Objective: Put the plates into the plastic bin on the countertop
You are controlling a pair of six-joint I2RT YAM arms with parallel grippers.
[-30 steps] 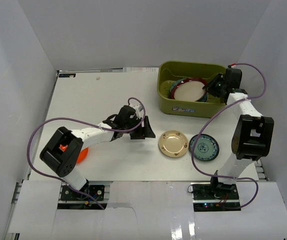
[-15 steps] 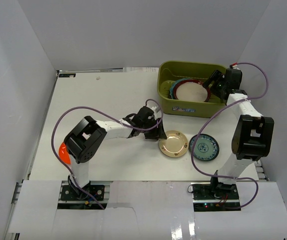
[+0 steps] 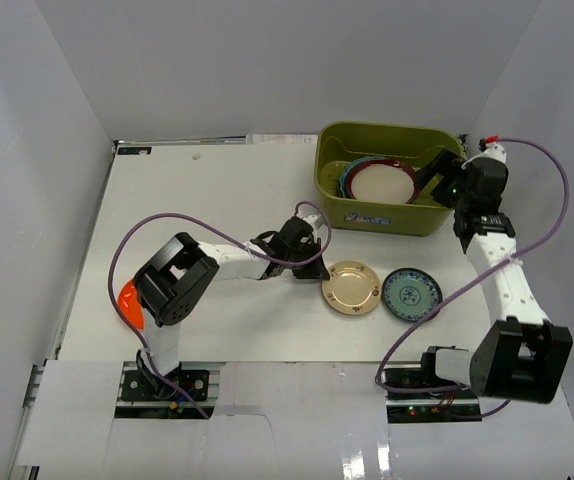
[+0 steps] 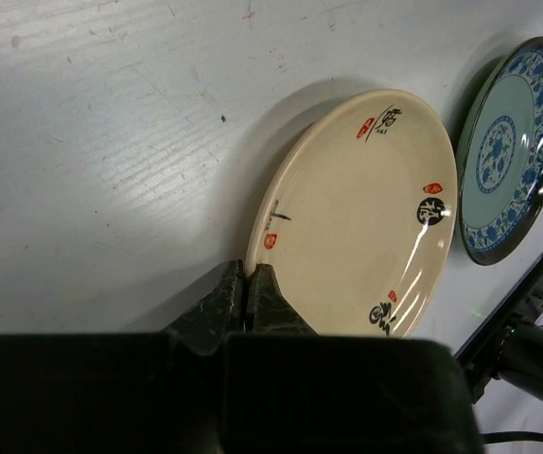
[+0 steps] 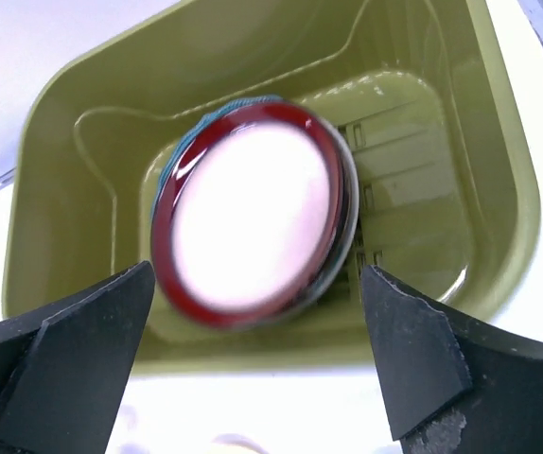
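On the countertop (image 3: pixel 197 200) sit 3 plates: gold (image 3: pixel 351 287), blue-green (image 3: pixel 410 294), orange (image 3: pixel 128 301).

The counter (image 3: pixel 197 200) bore an olive bin (image 3: pixel 379 215) at two o'clock, a gold plate (image 3: pixel 353 287) and blue-green plate (image 3: pixel 410 295) at four, an orange plate (image 3: pixel 127 302) at eight.

This looks like a robot lab. Plain white walls (image 3: pixel 27 150) box in a white table (image 3: pixel 197 200), and two robot arms (image 3: pixel 232 262) with purple cables (image 3: pixel 167 216) are bolted at its edge.
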